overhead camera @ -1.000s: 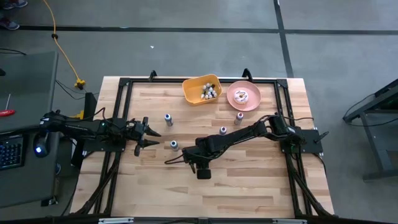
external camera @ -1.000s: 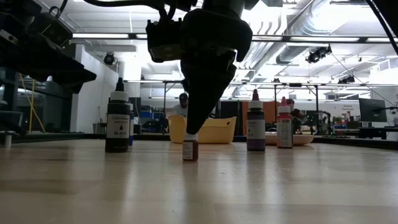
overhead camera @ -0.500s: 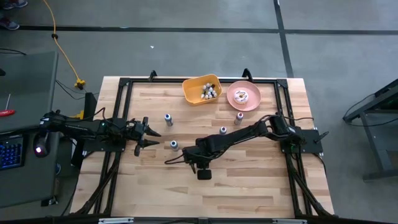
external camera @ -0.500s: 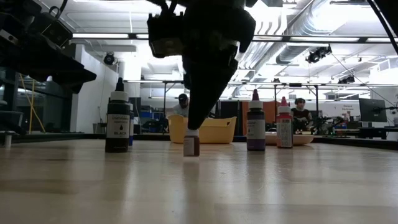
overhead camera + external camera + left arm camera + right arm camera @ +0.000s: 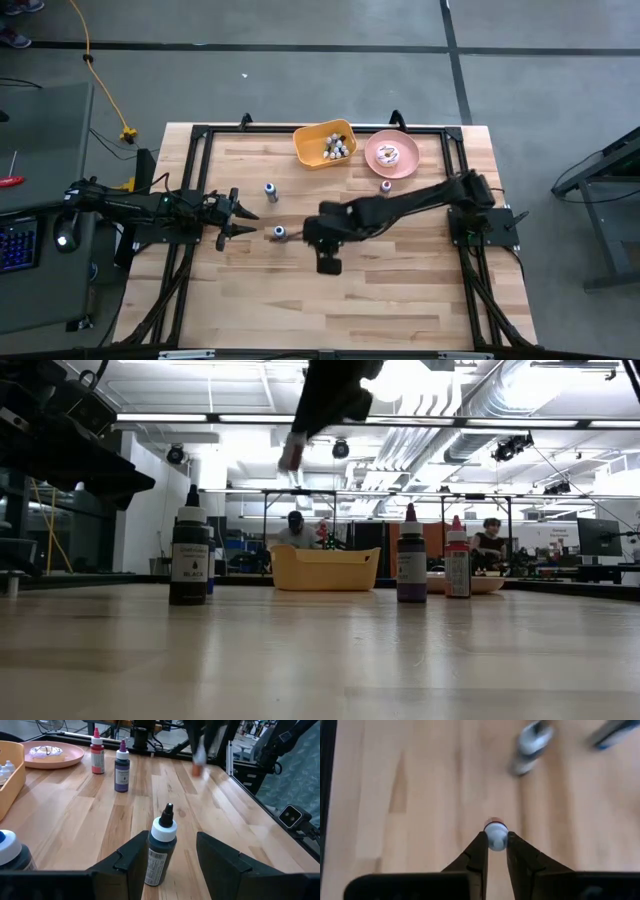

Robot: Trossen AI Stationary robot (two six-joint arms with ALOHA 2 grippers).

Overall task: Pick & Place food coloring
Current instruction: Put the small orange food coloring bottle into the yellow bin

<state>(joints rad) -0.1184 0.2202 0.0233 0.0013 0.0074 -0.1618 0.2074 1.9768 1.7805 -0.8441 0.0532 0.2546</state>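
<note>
A small food coloring bottle (image 5: 495, 836) with a white cap and a reddish body is high above the table, with my right gripper (image 5: 495, 845) shut on it; the low view shows it blurred (image 5: 292, 455) under the dark fingers. My left gripper (image 5: 243, 221) rests open near the table's left edge. A black-labelled bottle (image 5: 161, 852) stands on its base just ahead of its fingers, untouched. A blue bottle (image 5: 270, 190), a purple bottle (image 5: 411, 565) and a red bottle (image 5: 457, 565) stand upright on the wood. My right gripper pinches the small bottle's white cap (image 5: 496, 840) between its two fingertips, one on each side. The fingers slant steeply down from the table's right. The bottle hangs below them with its reddish body (image 5: 493, 822) lowest, lifted clear of the table.
A yellow bin (image 5: 312, 140) with several tiny bottles sits at the far edge, and a pink plate (image 5: 375, 160) with a doughnut sits to its right. A black frame runs around the table. People stand in the room beyond. Bare wood lies toward the near edge.
My right gripper has risen steeply with the small bottle. The bottle stood on the table under the fingers a second ago and is now lifted clear, high above the other bottles. My left gripper has kept still.
</note>
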